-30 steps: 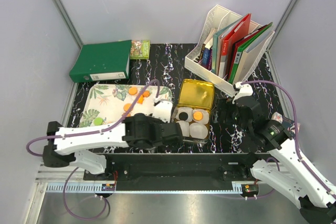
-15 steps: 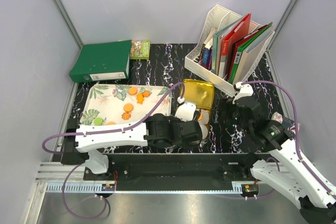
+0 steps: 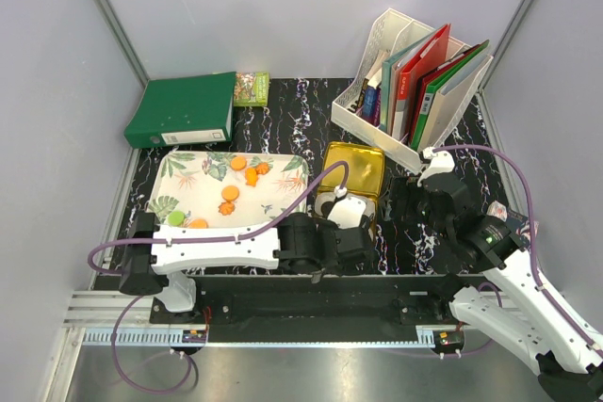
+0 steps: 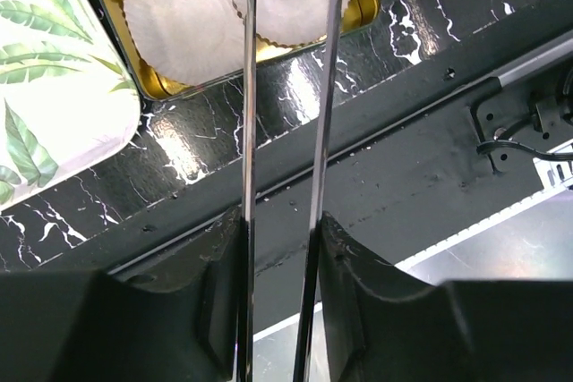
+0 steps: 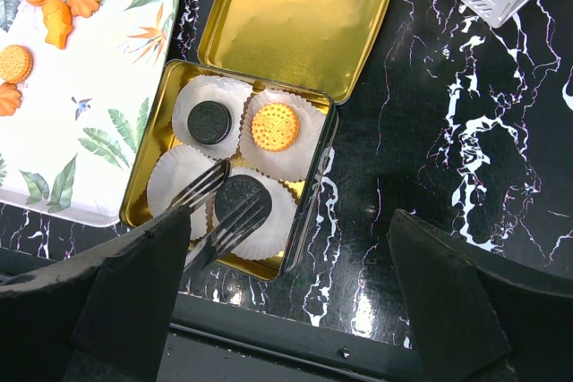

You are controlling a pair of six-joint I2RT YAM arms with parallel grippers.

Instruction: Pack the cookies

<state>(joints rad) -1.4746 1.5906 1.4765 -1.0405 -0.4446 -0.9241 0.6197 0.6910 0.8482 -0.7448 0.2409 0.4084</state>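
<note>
1. Left gripper: two long thin steel fingers, narrowly apart, hang well above a black round cookie. Right gripper: jaws wide apart, nothing between them.
2. White mesh file rack holding red and green folders, far right.
3. Green lever-arch binder, lying flat, far left.
4. White rectangular leaf-print tray, bearing loose orange round cookies.
5. Gold metal tin, just right of the tray, with the right gripper on its other side. Its lid is open and laid back. Four white paper cups sit inside:
   - far-left: a second black cookie
   - far-right: an orange cookie
   - near-right: the first black cookie
   - near-left: empty
6. Small patterned packet, just beside the binder.
7. Black white-veined marble-look tabletop; plain grey walls on three sides.
8. In the overhead view the left arm covers most of the tin's base. Only the right wrist view shows all four cups. The left wrist view shows just the near cups and a tray corner.
</note>
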